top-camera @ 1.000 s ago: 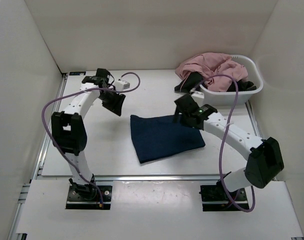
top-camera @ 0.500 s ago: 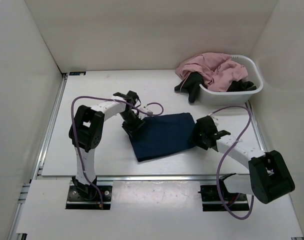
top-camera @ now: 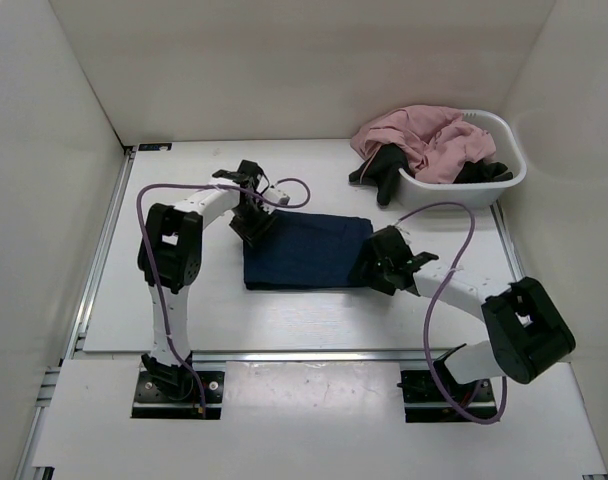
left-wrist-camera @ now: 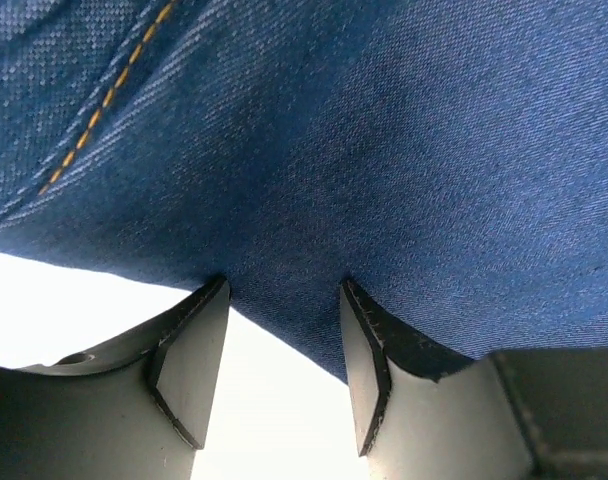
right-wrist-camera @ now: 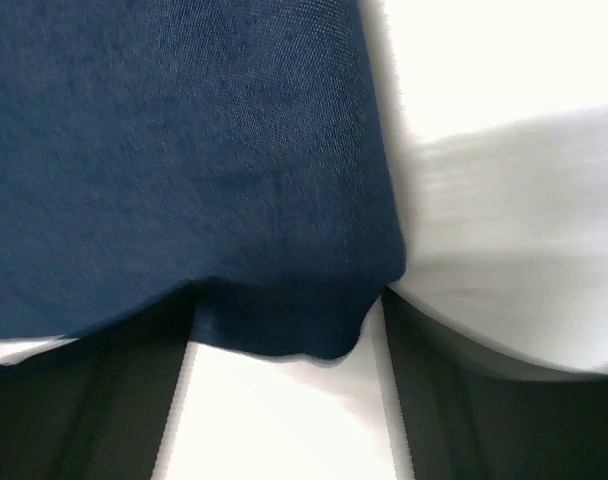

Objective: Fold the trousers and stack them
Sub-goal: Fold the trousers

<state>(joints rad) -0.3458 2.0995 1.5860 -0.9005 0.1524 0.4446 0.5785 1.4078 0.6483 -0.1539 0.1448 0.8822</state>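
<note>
Trousers (top-camera: 304,252) lie folded in a flat navy rectangle stretched between my two grippers. My left gripper (left-wrist-camera: 284,290) is opening at the far-left edge, denim filling the gap at its fingertips and orange stitching (left-wrist-camera: 104,110) just ahead. On the opposite near corner my right gripper (right-wrist-camera: 284,310) straddles the cloth, but it isn't clamping. Bare table (top-camera: 184,300) lies outboard of the left gripper, and the basket (top-camera: 512,182) sits well beyond the right one.

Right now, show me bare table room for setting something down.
Free: the near strip of table in front of the trousers, and the far-left corner beyond the left gripper. Crowded: far right, where the basket holds the pink garment.
</note>
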